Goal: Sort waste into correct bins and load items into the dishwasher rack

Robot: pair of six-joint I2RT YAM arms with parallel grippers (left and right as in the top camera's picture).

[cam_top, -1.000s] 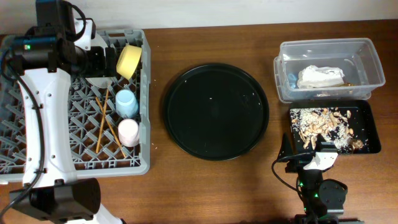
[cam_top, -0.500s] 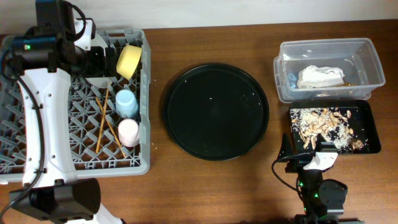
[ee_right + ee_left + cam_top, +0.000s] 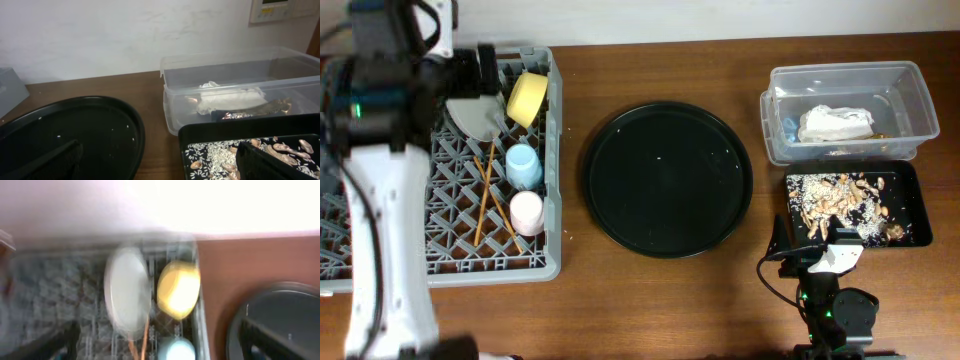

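Grey plastic, the dishwasher rack [image 3: 450, 262] fills the table's left end and carries all the dishes. The big round tray [image 3: 667, 180] sits mid-table, bare but for a few pale specks. The clear tub [image 3: 850, 80] stands at the far right corner, with the shallow black tray [image 3: 920, 205] touching or just beside its near side.

In the rack's far right corner, the grey-white plate [image 3: 472, 117] leans tilted among the pegs, just beside the yellow bowl [image 3: 527, 98], which lies on its side. Along the rack's right edge come the blue cup [image 3: 523, 165] and the pink cup [image 3: 527, 212], with the chopsticks [image 3: 485, 195] crossed just left of them. The napkin [image 3: 835, 123] lies in the tub, and the food scraps [image 3: 840, 195] are spread over the shallow tray.

The left gripper [image 3: 159, 326] hangs above the plate and bowl, fingers spread wide and holding nothing, though its wrist view is blurred. The right gripper [image 3: 161, 147] hovers well above the table near its front edge, fingers equally wide and empty, just beside the shallow tray's near left corner.

Sorting and loading look essentially done, so the risks lie in leaving. A low sweep by the left arm could clip the leaning plate and tip it onto the chopsticks. A forward nudge from the right fingers, if lowered first, could shove the tray and scatter scraps.
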